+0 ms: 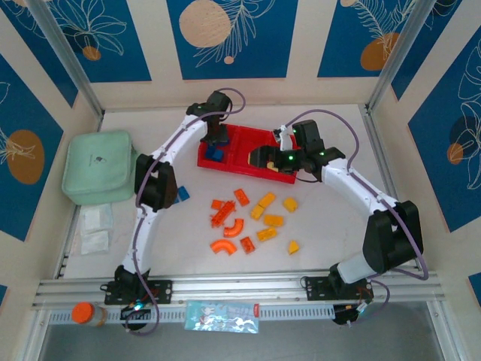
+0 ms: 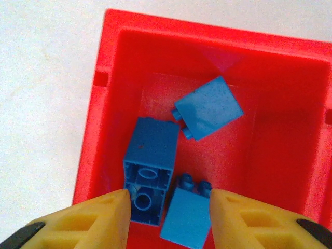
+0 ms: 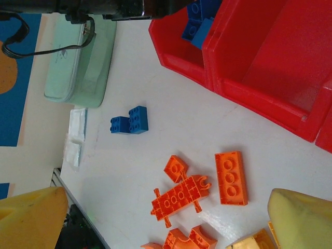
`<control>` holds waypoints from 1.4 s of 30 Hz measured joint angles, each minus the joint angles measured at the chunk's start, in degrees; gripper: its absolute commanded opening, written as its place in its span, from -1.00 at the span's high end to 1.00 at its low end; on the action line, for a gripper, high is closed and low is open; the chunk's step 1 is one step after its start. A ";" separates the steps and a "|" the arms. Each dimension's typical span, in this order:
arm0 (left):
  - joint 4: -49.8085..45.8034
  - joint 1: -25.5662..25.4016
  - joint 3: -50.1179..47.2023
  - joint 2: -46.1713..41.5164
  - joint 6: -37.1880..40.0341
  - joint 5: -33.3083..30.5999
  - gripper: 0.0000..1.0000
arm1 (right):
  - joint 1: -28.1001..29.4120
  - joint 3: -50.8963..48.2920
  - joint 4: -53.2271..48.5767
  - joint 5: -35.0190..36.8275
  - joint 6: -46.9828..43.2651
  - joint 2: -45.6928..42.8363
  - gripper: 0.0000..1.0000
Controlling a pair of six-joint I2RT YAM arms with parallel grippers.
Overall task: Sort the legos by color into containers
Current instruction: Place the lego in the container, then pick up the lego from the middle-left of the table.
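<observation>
The red tray [image 1: 244,141] lies at the back of the table. My left gripper [image 1: 218,141] hangs over its left compartment [image 2: 280,155]. Its yellow fingers [image 2: 168,194] stand apart above three blue legos [image 2: 150,166] lying loose on the floor. My right gripper [image 1: 260,159] is wide open [image 3: 167,196] over the table. Below it lie orange legos [image 3: 181,197], and a yellow one [image 3: 249,241] sits at the frame's bottom edge. A blue lego [image 1: 181,195] [image 3: 129,121] rests on the table by the left arm. Orange [image 1: 225,214] and yellow legos [image 1: 267,210] are scattered mid-table.
A mint-green pouch [image 1: 98,165] [image 3: 78,62] sits at the left, with white packets [image 1: 95,229] in front of it. An orange-lidded jar [image 1: 89,313] and a plastic packet [image 1: 222,316] lie on the front rail. The tray's middle compartment [image 3: 270,57] holds nothing.
</observation>
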 measured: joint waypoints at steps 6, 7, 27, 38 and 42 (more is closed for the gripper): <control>1.11 0.00 -13.00 -12.07 -0.61 4.83 0.08 | 0.37 -0.02 -1.53 -0.02 -0.87 -1.90 -0.98; 1.79 0.00 -16.15 -14.93 -0.94 5.51 0.08 | 0.55 -0.04 -1.84 -0.02 -1.03 -2.10 -0.98; 8.39 3.48 -62.90 -49.05 -8.26 5.81 -0.12 | 15.80 -9.51 -1.01 4.79 -0.76 -2.54 -0.98; 9.90 9.62 -70.40 -51.52 -9.57 5.70 -0.24 | 24.17 -9.84 4.17 8.39 0.98 0.48 -0.98; 10.54 11.58 -70.82 -51.39 -9.35 6.14 -0.24 | 24.57 -9.77 4.50 8.72 1.16 2.25 -0.99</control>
